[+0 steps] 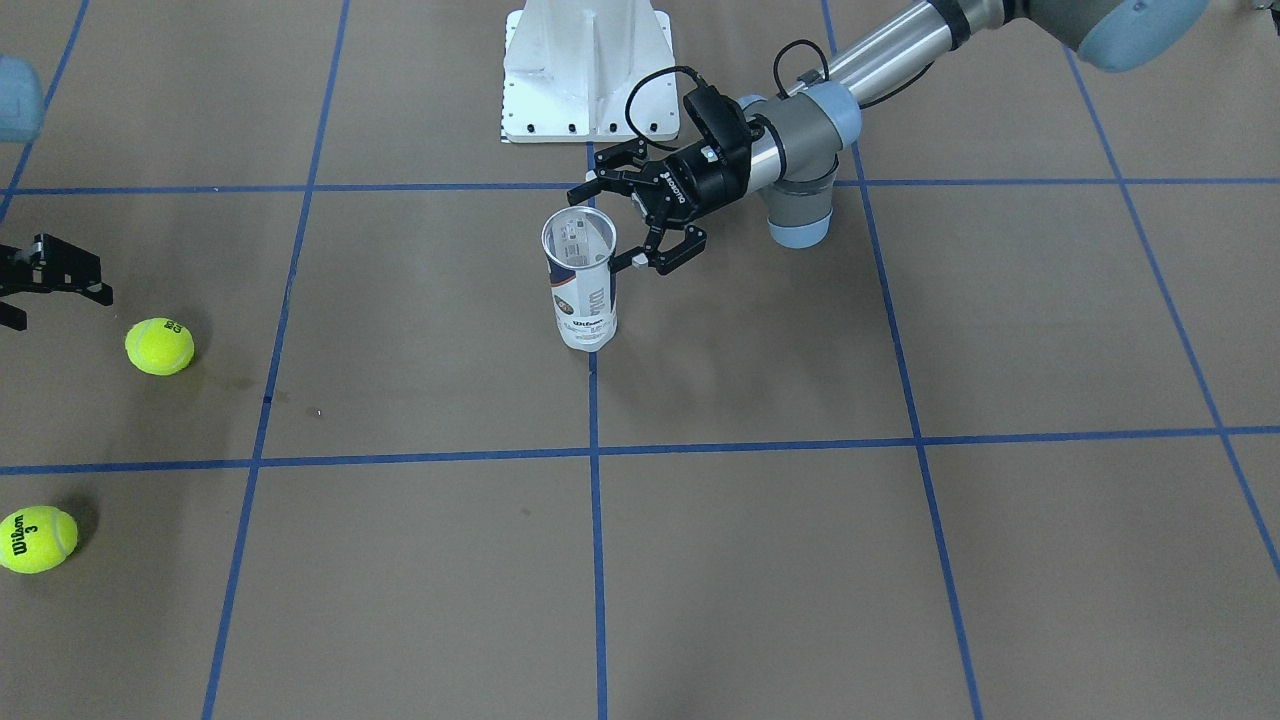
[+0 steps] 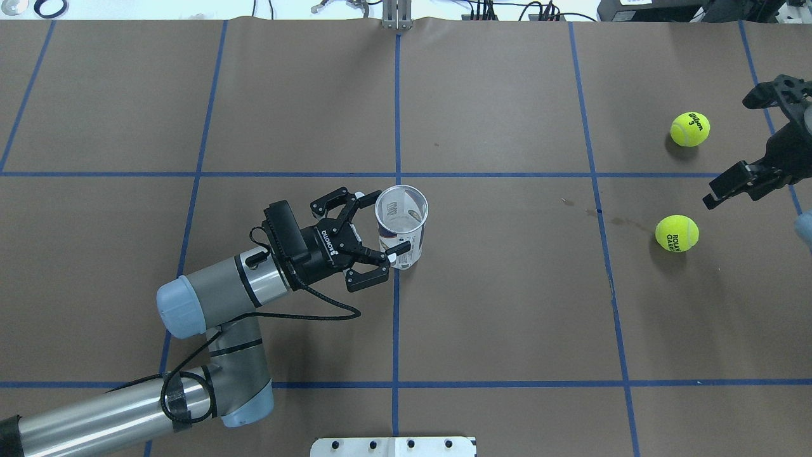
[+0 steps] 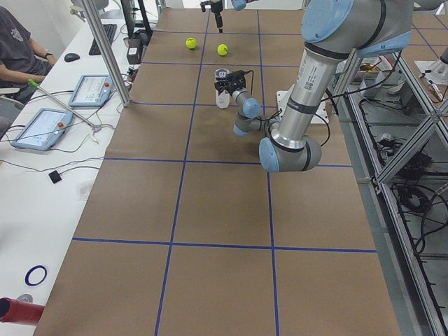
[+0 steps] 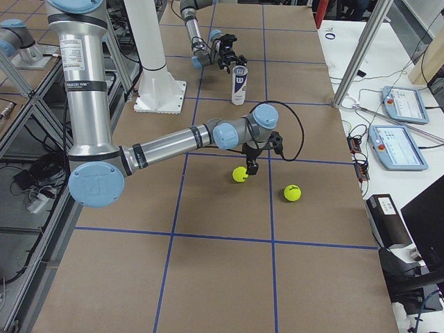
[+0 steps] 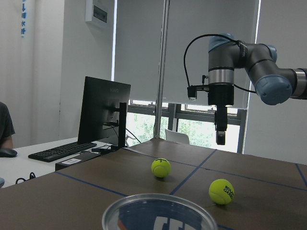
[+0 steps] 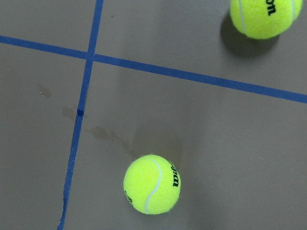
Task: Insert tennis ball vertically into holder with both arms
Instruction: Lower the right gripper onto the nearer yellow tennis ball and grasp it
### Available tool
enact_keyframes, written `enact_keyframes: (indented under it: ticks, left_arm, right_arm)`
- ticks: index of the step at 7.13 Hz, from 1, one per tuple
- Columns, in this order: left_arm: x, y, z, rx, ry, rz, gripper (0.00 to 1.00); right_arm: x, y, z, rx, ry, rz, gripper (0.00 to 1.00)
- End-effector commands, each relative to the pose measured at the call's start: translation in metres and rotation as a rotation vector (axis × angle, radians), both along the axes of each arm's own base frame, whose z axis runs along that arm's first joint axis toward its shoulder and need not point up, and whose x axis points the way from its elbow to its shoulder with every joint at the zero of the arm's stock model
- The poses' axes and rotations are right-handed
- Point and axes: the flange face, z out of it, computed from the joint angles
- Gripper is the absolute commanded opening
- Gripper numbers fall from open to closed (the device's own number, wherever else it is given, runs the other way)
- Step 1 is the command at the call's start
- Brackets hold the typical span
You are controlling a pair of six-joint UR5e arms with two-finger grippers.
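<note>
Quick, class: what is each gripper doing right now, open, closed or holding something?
Left gripper: open, right at the holder, not gripping it.
Right gripper: open, holding nothing.

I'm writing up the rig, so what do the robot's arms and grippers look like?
The left arm and right arm are silver-grey tubes with light blue joint caps. A black cable loops at the left wrist. The left gripper and right gripper are black with jointed fingers; the left bears white lettering.
</note>
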Motion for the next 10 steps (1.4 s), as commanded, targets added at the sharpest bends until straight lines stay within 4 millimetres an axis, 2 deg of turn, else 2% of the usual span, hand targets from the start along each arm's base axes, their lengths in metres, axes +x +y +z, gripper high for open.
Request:
enact_keyframes:
  ticks: [1,3,7,10]
  left_arm:
    - [0.001,0.000,-0.001,-0.001,0.007,0.003,1.00]
    - [0.003,-0.001,-0.004,-0.010,-0.014,0.004,1.00]
    - [0.005,-0.002,-0.014,-0.014,-0.006,0.009,1.00]
    - [0.005,-0.002,-0.016,-0.014,-0.003,0.010,1.00]
  right_arm:
    - [-0.019,0.006,0.001,0.003,0.012,-0.033,0.99]
    - [-0.029,0.009,0.002,0.010,0.032,-0.045,0.99]
    - [-0.034,0.010,0.003,0.011,0.036,-0.054,0.99]
    - [-0.071,0.012,0.003,0.055,0.117,-0.083,0.99]
